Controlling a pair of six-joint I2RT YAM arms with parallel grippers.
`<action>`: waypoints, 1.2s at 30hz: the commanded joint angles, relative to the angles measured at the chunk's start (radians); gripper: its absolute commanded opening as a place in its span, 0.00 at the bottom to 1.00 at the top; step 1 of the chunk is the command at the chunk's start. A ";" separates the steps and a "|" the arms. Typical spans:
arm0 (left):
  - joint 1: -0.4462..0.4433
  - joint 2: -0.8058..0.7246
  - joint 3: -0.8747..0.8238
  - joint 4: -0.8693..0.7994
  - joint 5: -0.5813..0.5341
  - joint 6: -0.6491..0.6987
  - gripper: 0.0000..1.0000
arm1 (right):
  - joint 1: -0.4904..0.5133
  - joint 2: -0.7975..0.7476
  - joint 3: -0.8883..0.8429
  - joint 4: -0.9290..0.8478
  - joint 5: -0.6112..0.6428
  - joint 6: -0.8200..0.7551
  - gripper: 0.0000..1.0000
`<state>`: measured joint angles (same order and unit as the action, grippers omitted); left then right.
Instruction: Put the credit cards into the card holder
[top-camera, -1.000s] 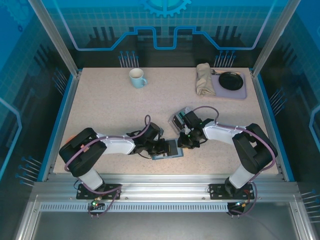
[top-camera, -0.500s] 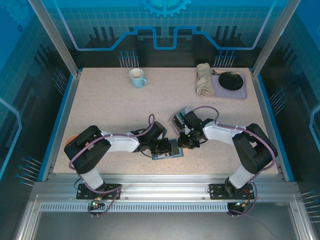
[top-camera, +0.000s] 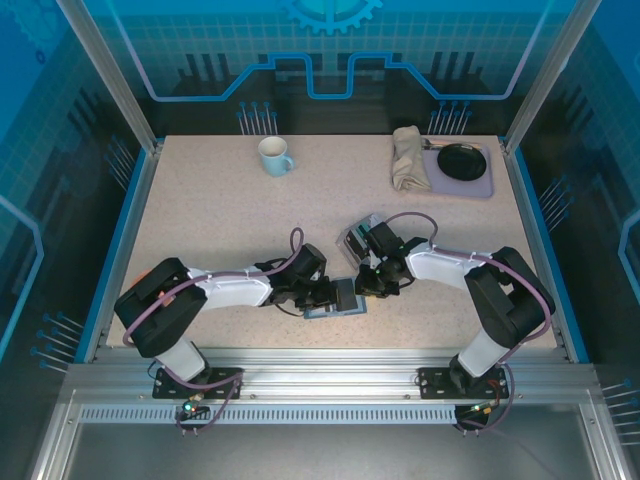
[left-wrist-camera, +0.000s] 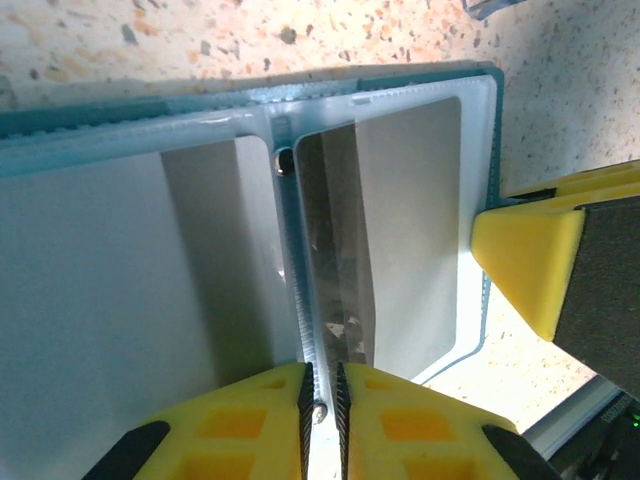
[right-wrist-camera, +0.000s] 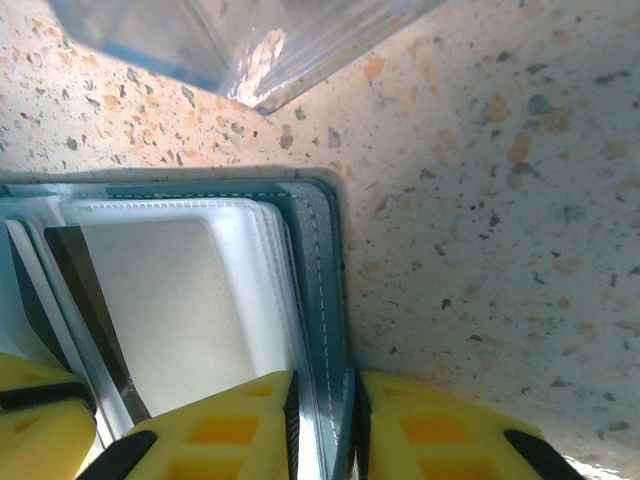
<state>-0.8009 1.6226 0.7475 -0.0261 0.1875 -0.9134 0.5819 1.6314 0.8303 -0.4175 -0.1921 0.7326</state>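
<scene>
Teal card holder (right-wrist-camera: 320, 260) edge within right gripper (right-wrist-camera: 325, 400) (speckled table (right-wrist-camera: 500, 200) just beyond)

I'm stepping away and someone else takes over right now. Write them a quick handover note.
Left tool: slightly open with no card in it, tips at the middle fold between the clear sleeves of the holder.
Right tool: shut on the holder's teal edge, keeping it open on the table.
Rack: just beyond the holder, seems to hold cards.
Done: holder open.
Left: fetch the cards and seat them.
</scene>
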 joint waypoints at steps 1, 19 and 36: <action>-0.005 0.017 0.040 -0.055 -0.031 0.021 0.17 | 0.012 0.025 -0.030 -0.015 0.033 0.008 0.22; -0.039 0.127 0.132 -0.118 -0.042 0.041 0.12 | 0.015 0.033 -0.036 -0.010 0.030 0.008 0.22; -0.043 0.021 0.073 -0.235 -0.162 0.042 0.14 | 0.018 -0.001 -0.027 -0.064 0.121 0.015 0.23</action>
<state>-0.8391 1.6711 0.8482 -0.1722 0.0792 -0.8871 0.5903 1.6257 0.8303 -0.4217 -0.1684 0.7364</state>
